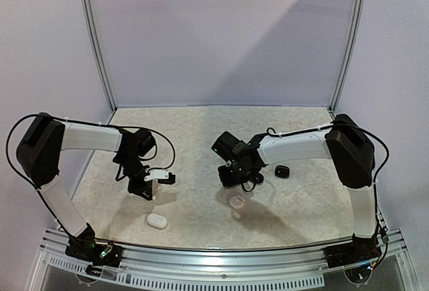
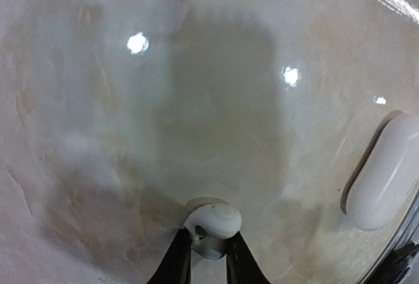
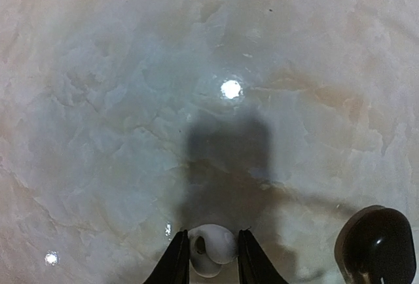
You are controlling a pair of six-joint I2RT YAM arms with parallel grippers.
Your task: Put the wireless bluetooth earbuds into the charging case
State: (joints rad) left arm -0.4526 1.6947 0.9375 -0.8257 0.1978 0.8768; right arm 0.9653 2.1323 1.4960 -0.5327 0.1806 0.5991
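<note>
My left gripper (image 2: 209, 258) is shut on a white earbud (image 2: 215, 225), a dark finger on each side, low over the table; in the top view it (image 1: 148, 192) is left of centre. A closed white case (image 2: 386, 173) lies just right of it and also shows in the top view (image 1: 156, 221). My right gripper (image 3: 211, 261) is part open around another white earbud (image 3: 215, 246), which the top view shows as a small white thing (image 1: 237, 202) at the fingertips. A closed black case (image 3: 376, 245) lies to its right, also in the top view (image 1: 282, 171).
The table (image 1: 201, 130) is pale marbled stone with bright light spots. Grey walls and a metal frame (image 1: 94, 43) enclose the back and sides. A metal rail (image 1: 221, 257) runs along the near edge by the arm bases.
</note>
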